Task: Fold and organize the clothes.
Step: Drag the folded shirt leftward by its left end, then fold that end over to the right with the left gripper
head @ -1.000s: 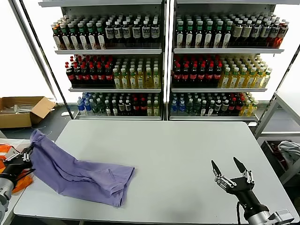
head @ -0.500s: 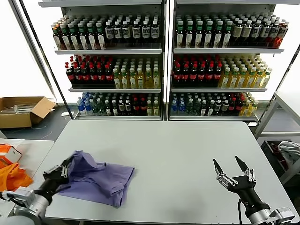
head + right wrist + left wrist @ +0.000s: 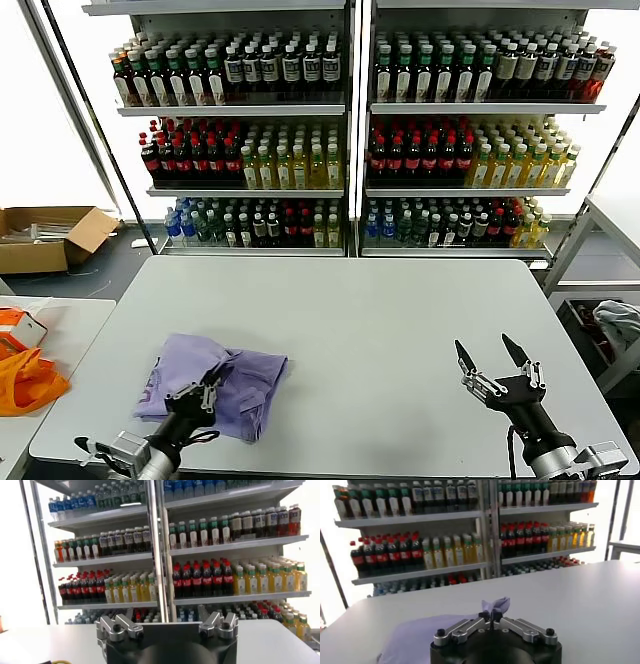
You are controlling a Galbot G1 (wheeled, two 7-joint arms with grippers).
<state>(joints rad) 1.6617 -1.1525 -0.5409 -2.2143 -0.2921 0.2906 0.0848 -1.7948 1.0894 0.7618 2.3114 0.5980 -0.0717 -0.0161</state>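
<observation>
Left tool point(image 3: 205, 392) pinches the lavender T-shirt point(image 3: 215, 385) by its left end.

Bright daylight is flooding in from blown-out white windows point(image 3: 50, 120) behind the bottle shelves point(image 3: 345, 110), leaving the grey table point(image 3: 380, 330) evenly lit with only faint shadows, while both wrist views are looking slightly soft.

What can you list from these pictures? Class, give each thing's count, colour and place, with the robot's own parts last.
T-shirt: one, lavender, bunched on the table's near left.
Table: one, pale grey, centre.
Shelving units: two, full of bottles, behind the table.
Cardboard box: one, brown, floor far left.
Orange bag: one, on the side surface at left.
Left gripper: shut on the T-shirt, near left edge.
Right gripper: open, holding nothing, near right.
</observation>
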